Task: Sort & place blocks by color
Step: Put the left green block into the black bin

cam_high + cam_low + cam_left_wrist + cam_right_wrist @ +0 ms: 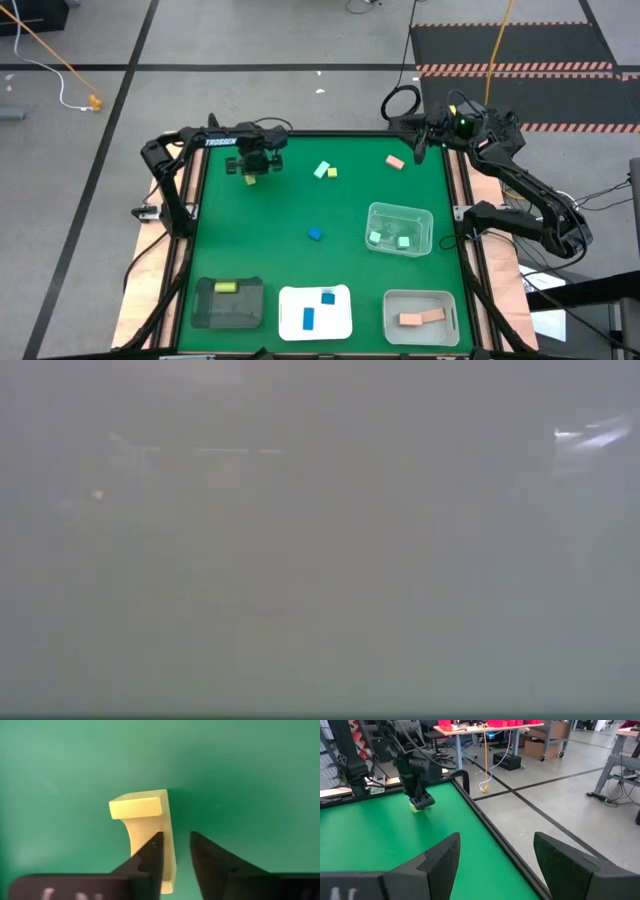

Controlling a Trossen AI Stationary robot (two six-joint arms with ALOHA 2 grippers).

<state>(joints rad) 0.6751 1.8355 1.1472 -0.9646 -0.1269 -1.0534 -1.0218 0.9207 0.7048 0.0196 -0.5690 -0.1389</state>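
My left gripper (250, 168) points down over the table's far left part, open by a narrow gap (176, 857). A yellow-green arch-shaped block (145, 817) lies on the mat under it, and one edge of the block reaches in between the fingers. That block (416, 806) also shows below the left gripper in the right wrist view. My right gripper (497, 860) is open and waits off the far right corner (440, 130). Loose on the mat are a mint and a yellow block (325, 171), a pink block (394, 161) and a blue block (315, 234). My left gripper comes at the yellow-green block from above. One finger (150, 860) stands over the block's thin side (170, 835), and green mat shows between the block and the other finger (210, 862). I cannot tell whether that finger touches the block, which rests on the mat.
Along the near edge stand a dark tray (205, 310) with a yellow block, a white tray (290, 320) with blue blocks and a clear tray (395, 305) with pink blocks. A clear tub (425, 218) holds mint blocks. The low view shows only grey haze.
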